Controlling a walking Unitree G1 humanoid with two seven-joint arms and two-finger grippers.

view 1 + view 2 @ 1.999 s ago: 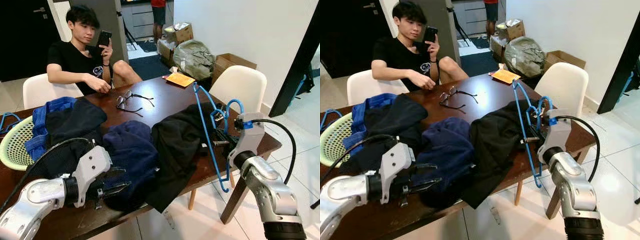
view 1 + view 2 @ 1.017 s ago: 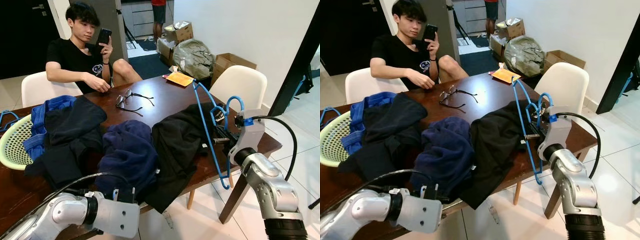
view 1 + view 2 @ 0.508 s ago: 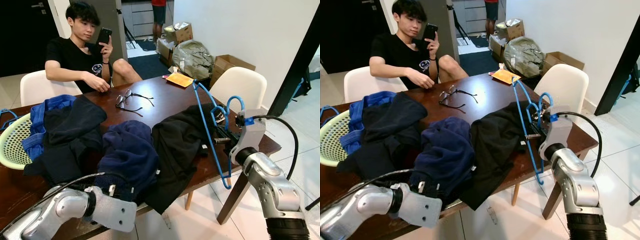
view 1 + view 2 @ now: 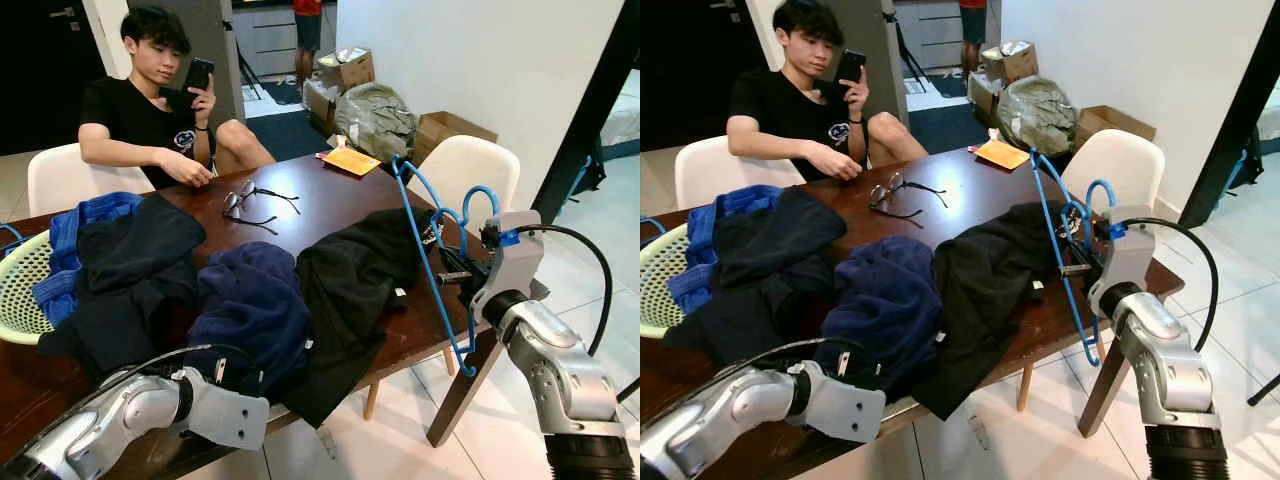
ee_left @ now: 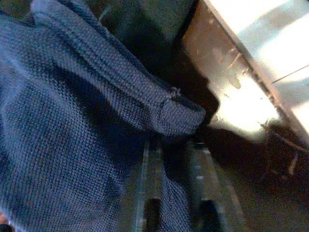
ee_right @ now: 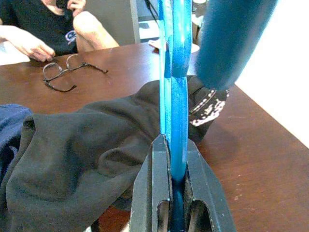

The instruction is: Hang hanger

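Your left gripper (image 5: 176, 212) has dropped to the table edge, fingers pinching navy cloth (image 4: 250, 310); right gripper (image 6: 172, 203) clamps the upright blue hanger (image 4: 425, 255). Far left, the green basket (image 4: 15, 320) holds blue clothing.

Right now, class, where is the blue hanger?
The hanger is on the robot's right, upright in the right gripper, over the table's right edge beside the black garment.
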